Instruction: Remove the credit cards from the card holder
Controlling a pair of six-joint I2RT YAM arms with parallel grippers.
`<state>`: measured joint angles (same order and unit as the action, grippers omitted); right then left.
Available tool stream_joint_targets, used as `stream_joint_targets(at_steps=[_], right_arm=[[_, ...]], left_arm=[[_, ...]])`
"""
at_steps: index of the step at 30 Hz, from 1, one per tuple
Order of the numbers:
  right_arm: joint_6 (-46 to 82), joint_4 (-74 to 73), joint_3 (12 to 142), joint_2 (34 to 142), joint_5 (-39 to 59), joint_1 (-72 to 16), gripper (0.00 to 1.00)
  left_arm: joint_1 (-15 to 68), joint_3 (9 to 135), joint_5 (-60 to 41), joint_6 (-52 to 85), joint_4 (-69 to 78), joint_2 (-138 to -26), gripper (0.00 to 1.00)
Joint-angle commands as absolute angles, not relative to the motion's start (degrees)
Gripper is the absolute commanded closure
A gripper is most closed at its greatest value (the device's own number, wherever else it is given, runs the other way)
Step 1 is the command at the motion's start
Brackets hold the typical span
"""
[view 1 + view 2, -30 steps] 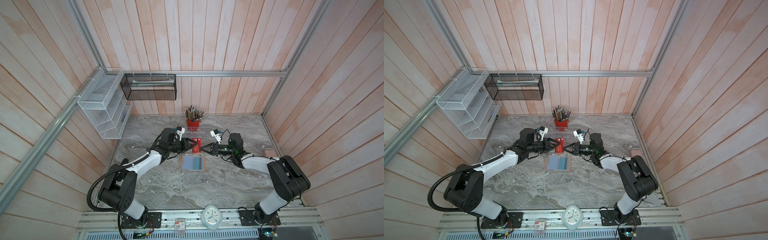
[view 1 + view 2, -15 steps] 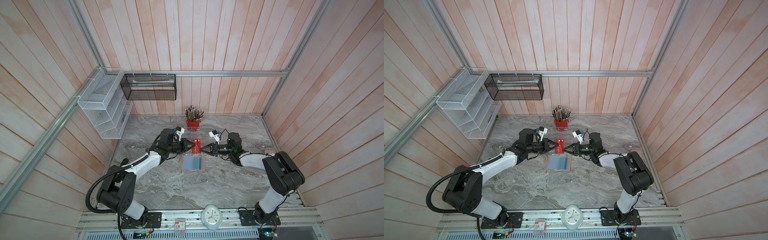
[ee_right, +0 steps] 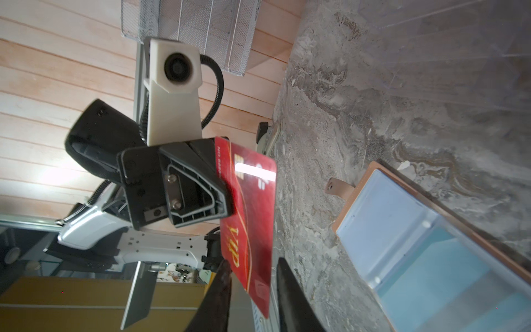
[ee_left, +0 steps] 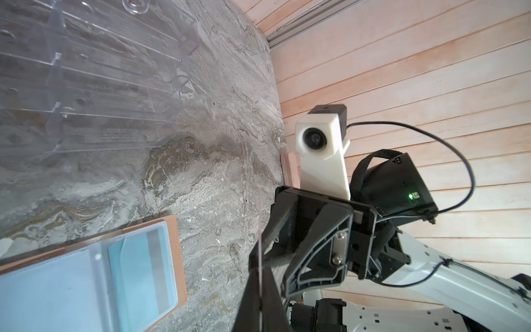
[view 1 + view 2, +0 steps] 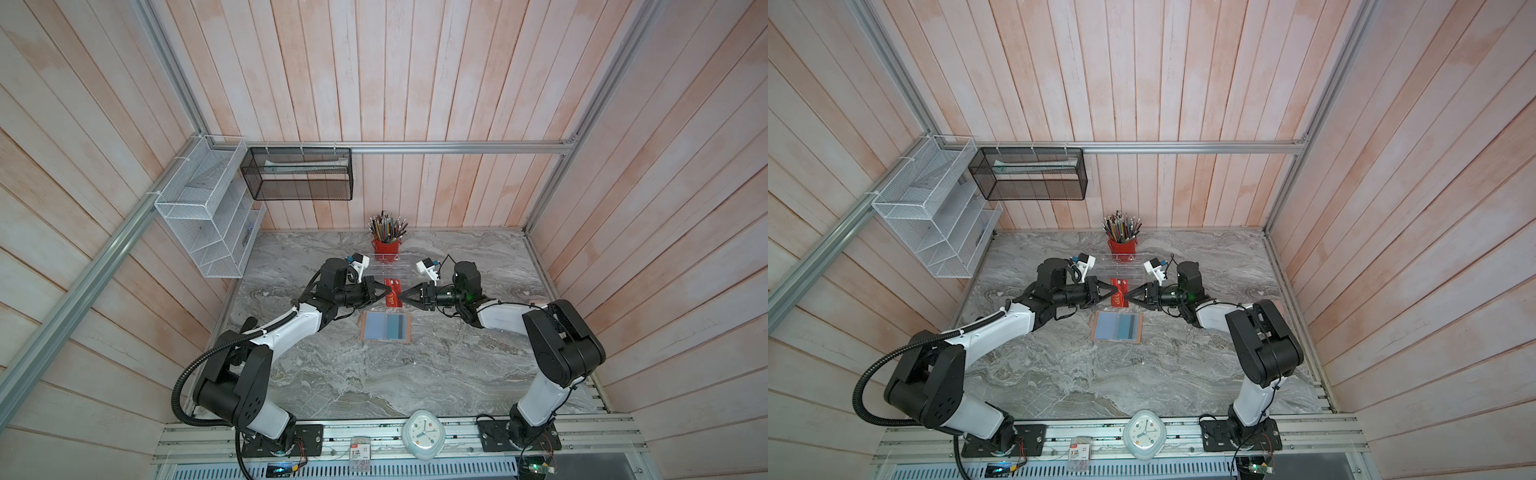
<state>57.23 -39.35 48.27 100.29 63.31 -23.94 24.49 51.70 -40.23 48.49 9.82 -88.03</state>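
The red credit card [image 5: 393,293] [image 5: 1120,293] marked "VIP" is held on edge above the table, between the two arms. My left gripper [image 5: 385,290] [image 4: 260,270] is shut on one end of it; the card shows there as a thin edge [image 4: 259,244]. My right gripper [image 5: 401,296] [image 3: 254,263] is open, its fingers standing either side of the red card [image 3: 250,207] without touching it. The tan card holder [image 5: 408,328] [image 5: 1140,328] [image 3: 349,201] lies open on the table just in front of both grippers. A teal-blue card [image 4: 138,276] sits in one sleeve.
A clear acrylic rack [image 5: 384,268] and a red cup of pencils [image 5: 386,246] stand just behind the grippers. A white wire basket [image 5: 203,216] and a black mesh basket [image 5: 301,174] hang on the walls. A clock [image 5: 423,434] sits at the front rail.
My left gripper has shut on the red card. My right gripper, shut on that card before, has opened its fingers round it. The card stays in the same place.
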Motion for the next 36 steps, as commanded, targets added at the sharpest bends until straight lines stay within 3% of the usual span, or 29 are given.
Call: stream_joint_targets(at_steps=[1, 6, 11, 26, 29, 36], right_arm=[[55.0, -36.6, 50.0, 98.3, 63.7, -22.7, 0.56], [51.8, -30.3, 51.8, 94.5, 62.2, -21.2, 0.28], [35.9, -6.4, 61.9, 92.7, 57.6, -20.6, 0.03], [9.0, 38.4, 103.8, 104.1, 48.3, -23.1, 0.03], [6.7, 43.5, 110.1, 107.8, 47.9, -25.0, 0.09], [7.0, 44.3, 114.3, 111.6, 48.6, -26.9, 0.21]], left_arm=[[23.9, 50.1, -42.9, 50.4, 14.9, -87.6, 1.00], [23.0, 48.4, -44.6, 54.0, 22.3, -87.3, 1.00], [21.1, 43.4, -46.1, 62.9, 39.9, -85.3, 1.00], [20.9, 27.8, -27.9, 68.1, 71.5, -75.4, 1.00], [20.9, 26.4, -24.9, 70.1, 77.6, -77.7, 1.00], [20.8, 30.6, -29.4, 73.1, 85.4, -85.9, 1.00]])
